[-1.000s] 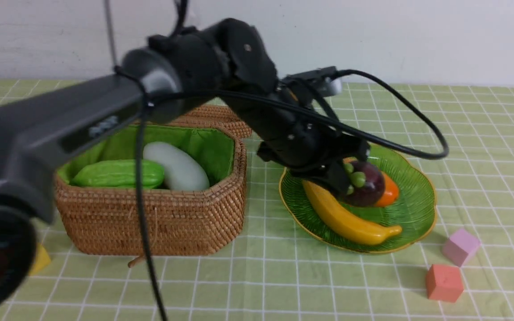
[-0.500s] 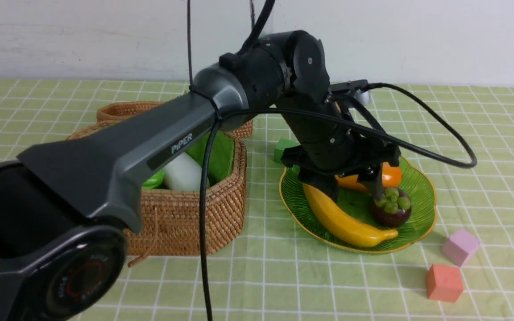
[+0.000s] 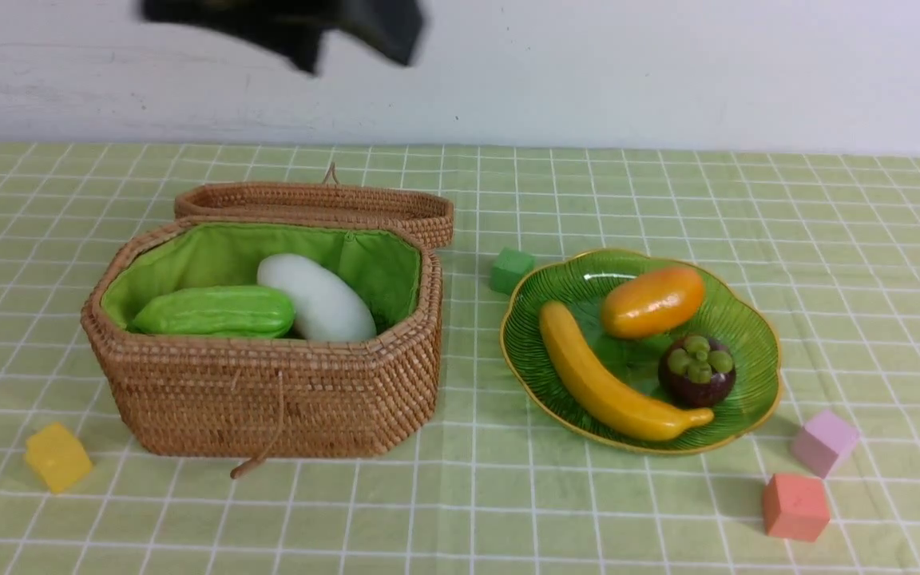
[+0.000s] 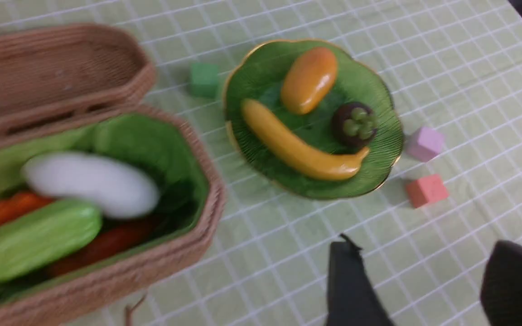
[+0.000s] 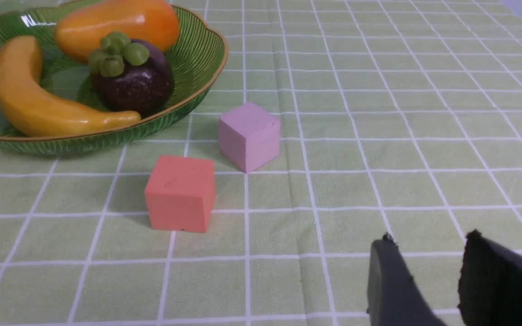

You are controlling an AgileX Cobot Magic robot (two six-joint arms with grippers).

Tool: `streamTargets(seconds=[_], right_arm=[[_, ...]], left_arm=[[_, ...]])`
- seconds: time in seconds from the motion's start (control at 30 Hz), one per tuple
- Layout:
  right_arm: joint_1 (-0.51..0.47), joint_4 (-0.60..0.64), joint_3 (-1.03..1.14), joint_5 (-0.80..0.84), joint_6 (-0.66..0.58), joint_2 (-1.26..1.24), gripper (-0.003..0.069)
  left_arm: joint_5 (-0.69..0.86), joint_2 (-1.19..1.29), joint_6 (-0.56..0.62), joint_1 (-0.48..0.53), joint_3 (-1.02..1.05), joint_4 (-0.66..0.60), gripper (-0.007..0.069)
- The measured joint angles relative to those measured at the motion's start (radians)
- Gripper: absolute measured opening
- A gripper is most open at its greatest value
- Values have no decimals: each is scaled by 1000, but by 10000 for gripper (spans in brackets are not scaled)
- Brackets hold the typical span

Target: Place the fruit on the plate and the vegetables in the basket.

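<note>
The green glass plate [image 3: 747, 319] holds the yellow banana [image 3: 604, 383], the orange mango-like fruit [image 3: 652, 302] and the purple mangosteen [image 3: 697, 371]. The open woven basket [image 3: 268, 399] holds the green cucumber [image 3: 216, 311] and the white vegetable [image 3: 316, 299]. The orange pumpkin [image 4: 9, 210] shows under them in the left wrist view only. My left gripper [image 4: 424, 258] is open and empty, high above the cloth to the left of the plate [image 4: 379, 90]. My right gripper [image 5: 428, 237] is open and empty, low over the cloth to the right of the plate [image 5: 197, 59].
The basket lid [image 3: 316, 204] lies behind the basket. Small cubes sit on the cloth: green [image 3: 510, 270] by the plate, pink [image 3: 825, 442] and coral [image 3: 795, 505] to its front right, yellow [image 3: 57, 457] at the front left. A blurred part of my left arm [image 3: 308, 24] is at the top.
My left gripper set the mangosteen on the plate, let go of it, then rose and drew back up and to the left. Only a blur of the arm stays in the front view.
</note>
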Motion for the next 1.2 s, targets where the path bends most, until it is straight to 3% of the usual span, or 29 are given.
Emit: streamTargets(seconds=[0.13, 0.2, 0.4, 0.67, 0.77, 0.97, 1.2], right_arm=[[0, 0, 0, 0, 0, 0, 239], [0, 0, 0, 0, 0, 0, 239], [0, 0, 0, 0, 0, 0, 239], [0, 0, 0, 0, 0, 0, 239], [0, 0, 0, 0, 0, 0, 240], [-1, 0, 0, 4, 0, -1, 240], [-1, 0, 0, 5, 0, -1, 240]], left_arm=[[-32, -435, -110, 0, 405, 103, 72], [-67, -621, -167, 0, 592, 123, -7], [-94, -890, -235, 0, 867, 106, -13], [-225, -1114, -235, 0, 926, 91, -13], [-277, -1257, -235, 0, 949, 32, -13], [-332, -1290, -235, 0, 944, -89, -13], [-322, -1243, -235, 1, 944, -91, -13]])
